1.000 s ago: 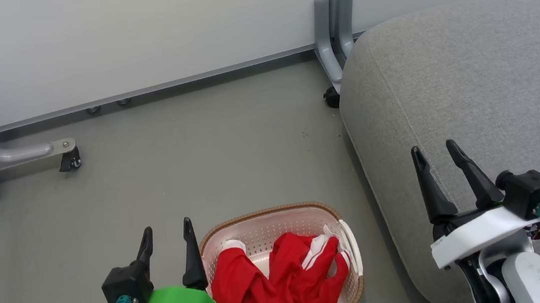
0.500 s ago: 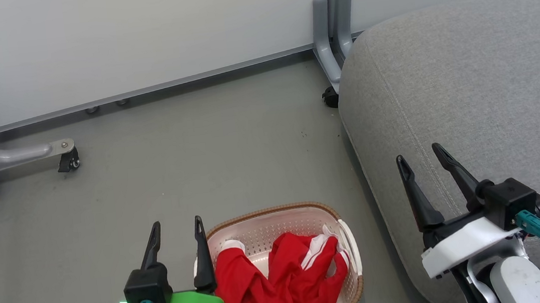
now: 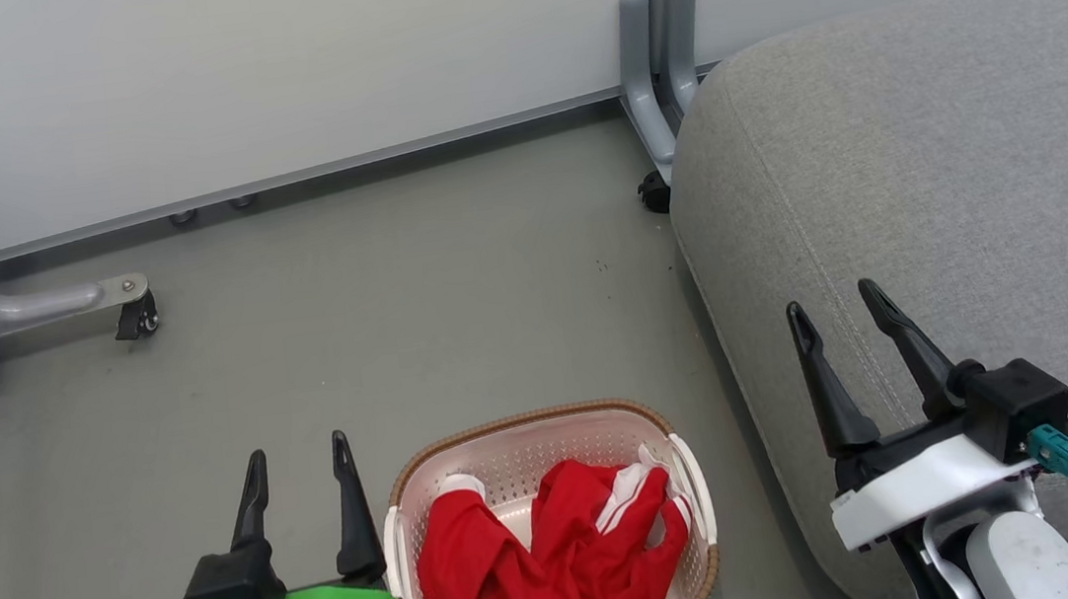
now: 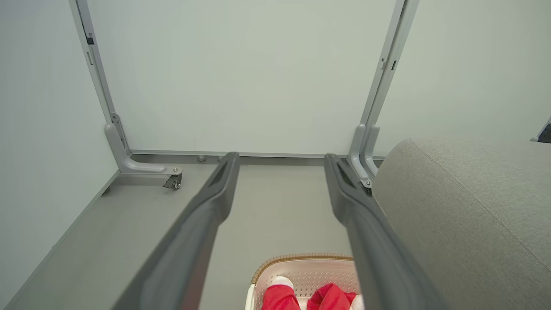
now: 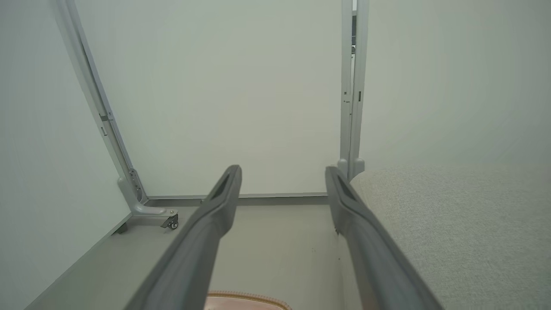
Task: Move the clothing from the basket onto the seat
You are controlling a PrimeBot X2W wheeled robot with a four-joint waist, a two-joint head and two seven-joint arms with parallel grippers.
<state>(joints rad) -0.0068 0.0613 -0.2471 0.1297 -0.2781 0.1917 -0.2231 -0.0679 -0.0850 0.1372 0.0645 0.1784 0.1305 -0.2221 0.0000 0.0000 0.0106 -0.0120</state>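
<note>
Our left tool (image 3: 298, 445) is hanging open and empty, its two dark fingers spread and pointing away from us above the grey floor (image 3: 397, 314). Just to its right the cream basket (image 3: 527, 419) is sitting on that floor. The tool's right finger is standing just beside the basket's white left handle (image 3: 390, 553), though we cannot tell whether it is touching. The red clothing (image 3: 540, 547) is lying inside the basket, not yet lifted. It is bunched in two folds side by side, each running roughly the way the fingers are pointing. The plainer fold is lying nearer the left tool, with the white-striped one beyond it. Our right tool (image 3: 832, 297) is likewise gaping with nothing between its fingers, hovering over the near edge of the grey seat (image 3: 926, 159), which is spreading ahead and to its right. The basket is lying well to its left and lower. We are judging the left arm the nearer for the first reach: a short move right and down. We are making out no brand or lettering on basket, clothing or seat.
</note>
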